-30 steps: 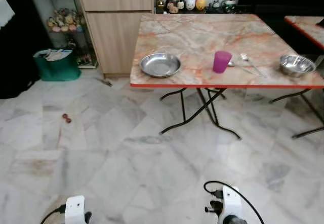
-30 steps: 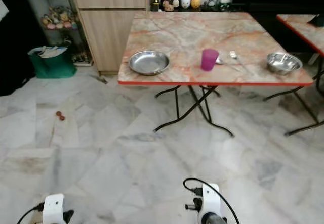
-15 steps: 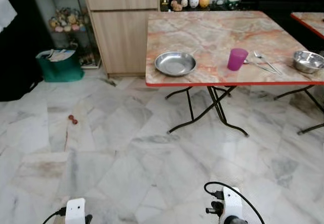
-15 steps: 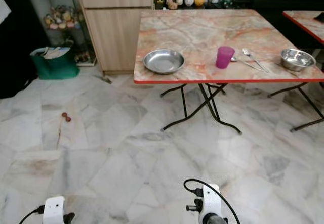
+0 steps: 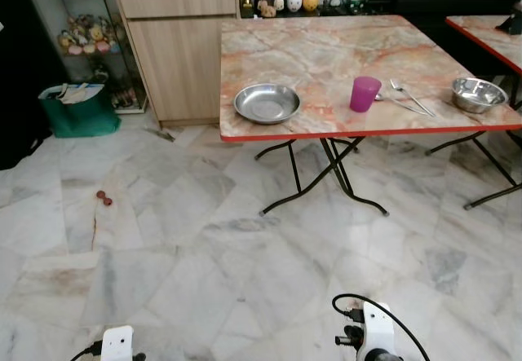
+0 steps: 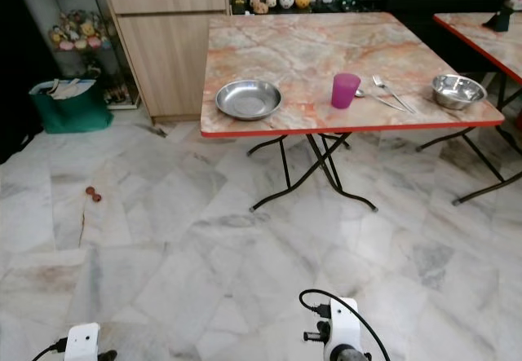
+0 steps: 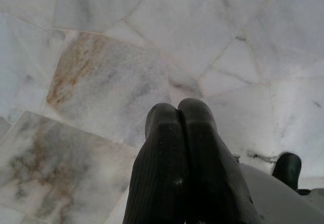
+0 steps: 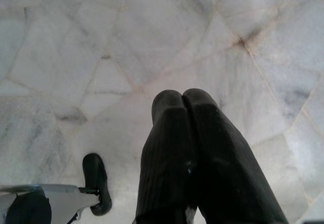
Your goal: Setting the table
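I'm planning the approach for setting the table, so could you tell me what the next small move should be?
Probably walk forward toward the marble table: open floor separates it from the robot. Both arms hang low over the tiles with jaws shut and empty, and the plate, purple cup and bowl sit beyond reach.

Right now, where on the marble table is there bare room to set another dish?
The far half of the marble table is bare, as is the strip between the steel plate and purple cup. From the cup past the cutlery to the steel bowl it is crowded.
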Robot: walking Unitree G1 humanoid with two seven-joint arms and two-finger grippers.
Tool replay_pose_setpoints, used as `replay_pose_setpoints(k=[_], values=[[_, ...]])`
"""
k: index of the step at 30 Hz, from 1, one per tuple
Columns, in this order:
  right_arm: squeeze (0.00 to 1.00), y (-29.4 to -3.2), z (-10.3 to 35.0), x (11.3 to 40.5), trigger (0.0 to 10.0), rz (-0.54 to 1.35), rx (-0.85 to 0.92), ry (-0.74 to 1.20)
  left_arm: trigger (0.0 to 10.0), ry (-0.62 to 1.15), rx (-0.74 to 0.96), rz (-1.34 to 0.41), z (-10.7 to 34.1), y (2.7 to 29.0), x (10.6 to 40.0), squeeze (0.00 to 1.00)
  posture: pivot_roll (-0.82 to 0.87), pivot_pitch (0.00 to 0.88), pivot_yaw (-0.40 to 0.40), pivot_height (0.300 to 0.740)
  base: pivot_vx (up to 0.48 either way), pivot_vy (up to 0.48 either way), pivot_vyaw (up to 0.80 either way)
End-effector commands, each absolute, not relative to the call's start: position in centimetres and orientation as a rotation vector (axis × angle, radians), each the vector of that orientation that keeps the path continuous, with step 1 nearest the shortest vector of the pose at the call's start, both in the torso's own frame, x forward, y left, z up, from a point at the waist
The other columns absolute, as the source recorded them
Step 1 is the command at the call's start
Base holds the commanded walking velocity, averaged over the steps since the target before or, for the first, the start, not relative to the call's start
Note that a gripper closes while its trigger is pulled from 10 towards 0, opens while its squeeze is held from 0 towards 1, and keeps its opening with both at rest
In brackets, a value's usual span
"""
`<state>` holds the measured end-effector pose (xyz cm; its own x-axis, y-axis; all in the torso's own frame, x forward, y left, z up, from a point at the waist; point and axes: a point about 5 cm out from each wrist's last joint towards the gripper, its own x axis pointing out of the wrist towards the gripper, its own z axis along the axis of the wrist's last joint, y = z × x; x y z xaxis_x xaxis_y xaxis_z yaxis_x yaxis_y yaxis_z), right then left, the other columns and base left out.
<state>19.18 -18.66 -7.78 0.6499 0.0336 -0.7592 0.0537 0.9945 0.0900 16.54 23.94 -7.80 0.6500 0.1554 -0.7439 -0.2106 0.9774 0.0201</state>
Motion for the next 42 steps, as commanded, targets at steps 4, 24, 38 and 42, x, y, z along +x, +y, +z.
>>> replay_pose_setpoints(k=[4,24,38,42], values=[[0.0,-18.7,-7.8,19.2,10.0,-0.006,0.091,0.863,10.0,0.865,-0.08,0.204,-8.1,23.5,16.3,0.0,0.02,0.036,0.002,0.74,0.324,0.0,0.0],[0.0,-18.5,-7.9,19.1,10.0,-0.005,0.091,0.866,10.0,0.852,-0.072,0.19,-7.9,23.2,16.9,0.0,0.02,0.02,0.008,0.74,0.329,0.0,0.04],[0.0,-18.9,-7.8,19.1,10.0,-0.01,0.088,0.862,10.0,0.855,-0.08,0.188,-8.1,22.8,16.8,0.0,0.02,0.039,0.0,0.74,0.327,0.0,0.0],[0.0,-18.9,-7.7,19.2,10.0,-0.008,0.088,0.86,10.0,0.855,-0.082,0.19,-8.1,22.8,16.7,0.0,0.02,0.04,-0.001,0.74,0.327,0.0,0.0]])
